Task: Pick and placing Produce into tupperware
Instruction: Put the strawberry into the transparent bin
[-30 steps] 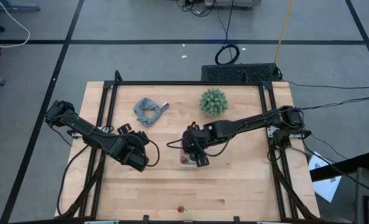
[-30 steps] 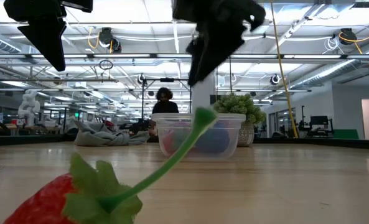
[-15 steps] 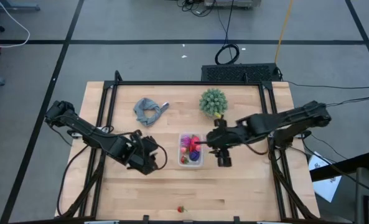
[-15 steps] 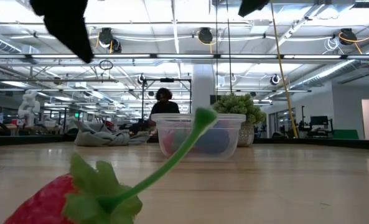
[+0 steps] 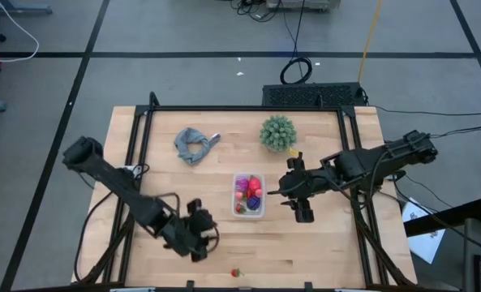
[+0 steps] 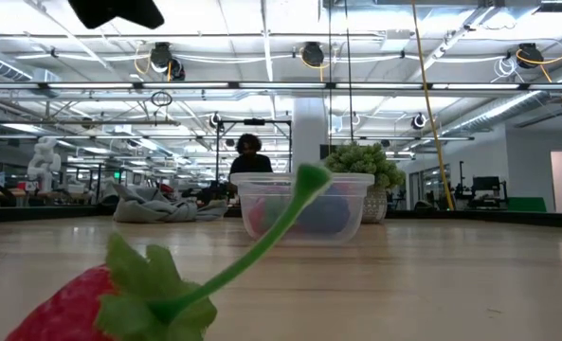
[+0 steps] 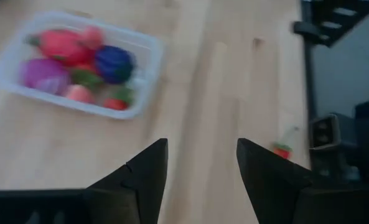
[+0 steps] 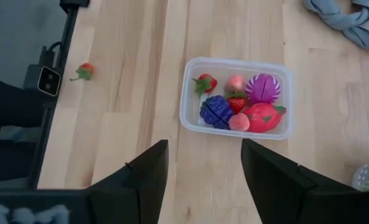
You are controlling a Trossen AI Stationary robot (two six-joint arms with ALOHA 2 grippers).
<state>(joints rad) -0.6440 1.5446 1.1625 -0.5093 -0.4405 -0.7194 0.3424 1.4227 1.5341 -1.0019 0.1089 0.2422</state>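
Note:
The clear tupperware (image 5: pixel 248 195) stands mid-table with several produce pieces in it: red, magenta (image 8: pixel 263 88) and dark purple (image 8: pixel 216 111). One small strawberry (image 5: pixel 236 273) lies on its side on the wood close to the near edge; it fills the low view's foreground (image 6: pixel 91 298). My left gripper (image 5: pixel 201 246) hangs open and empty above the table, left of the strawberry and nearer than the tupperware. My right gripper (image 5: pixel 302 212) hangs open and empty, high above the table to the right of the tupperware.
A spiky green plant (image 5: pixel 278 132) stands at the far side, and a crumpled grey cloth (image 5: pixel 195 144) lies at the far left. A black frame rail (image 8: pixel 53 93) borders the table. Bare wood lies between the tupperware and the near edge.
My right gripper has risen from just above the tupperware and gone toward the table's right edge, uncovering the container. My left gripper has moved toward the near edge and the strawberry, tipping up from pointing steeply down to a slant. Neither gripper's opening has changed.

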